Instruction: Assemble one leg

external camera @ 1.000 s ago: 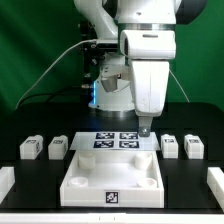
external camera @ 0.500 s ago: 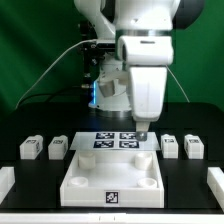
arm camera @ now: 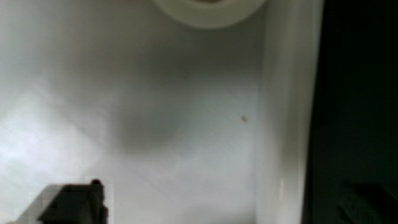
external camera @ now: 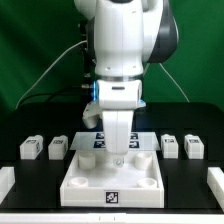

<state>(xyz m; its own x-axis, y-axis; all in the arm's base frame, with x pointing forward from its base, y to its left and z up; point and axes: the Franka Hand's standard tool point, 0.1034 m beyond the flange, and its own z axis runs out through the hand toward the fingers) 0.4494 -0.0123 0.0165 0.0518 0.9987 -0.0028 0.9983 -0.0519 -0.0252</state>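
Four small white legs with tags stand on the black table, two at the exterior view's left (external camera: 30,148) (external camera: 58,147) and two at its right (external camera: 170,146) (external camera: 194,146). My gripper (external camera: 118,157) hangs low over the back middle of the large white tray-like piece (external camera: 88,196), apart from all the legs. It holds nothing. In the wrist view one dark finger (arm camera: 71,203) shows far to one side over the white tray surface, so the jaws stand apart. A round boss (arm camera: 210,8) of the tray shows at the frame's edge.
The marker board (external camera: 88,141) lies behind the tray, its middle hidden by the arm. White parts sit at the front corners (external camera: 5,180) (external camera: 215,180). A green wall and cables are behind the arm.
The arm has swung from over the marker board's right end toward the exterior view's left and lowered, so the gripper is now over the tray.
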